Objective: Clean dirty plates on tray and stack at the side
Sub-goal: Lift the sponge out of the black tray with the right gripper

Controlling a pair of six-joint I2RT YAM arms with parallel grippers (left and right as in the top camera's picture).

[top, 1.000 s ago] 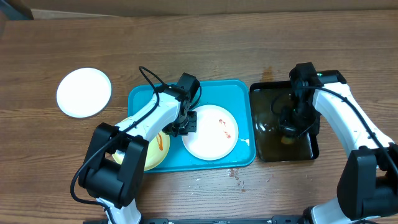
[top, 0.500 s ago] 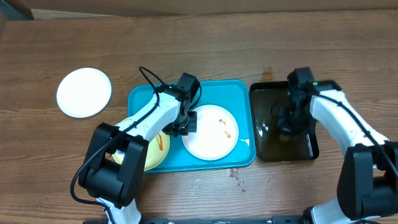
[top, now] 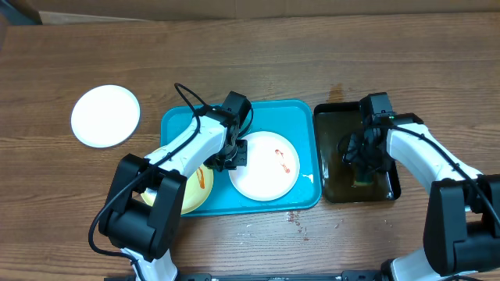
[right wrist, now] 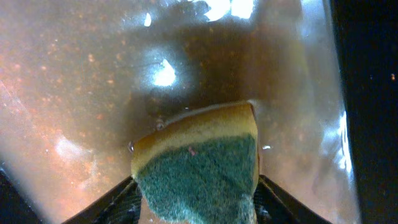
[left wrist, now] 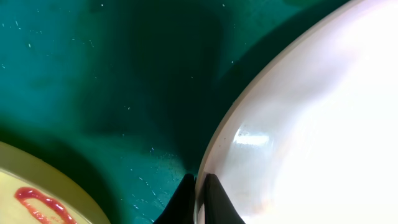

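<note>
Brown wooden surface (top: 312, 62), big turquoise rectangular plastic tray (top: 291, 111) on it, smaller black tray (top: 326, 114) of murky water just beside. Turquoise one holds a smeared round white plate (top: 266, 176), rim pinched by the left end effector (left wrist: 198, 186), plus a yellow-green plate (top: 197, 193). Right end effector (top: 365, 164) clamps a yellow-green sponge (right wrist: 199, 155).

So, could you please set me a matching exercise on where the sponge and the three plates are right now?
1 sponge
2 yellow-green plate
3 smeared white plate
4 unsmeared white plate

A on the table, left of the blue tray
B in the black tray's brown water, held by the right gripper
C blue tray, rim pinched by the left gripper
D blue tray's left end, partly under the left arm

Pairs: 1-B, 2-D, 3-C, 4-A
</note>
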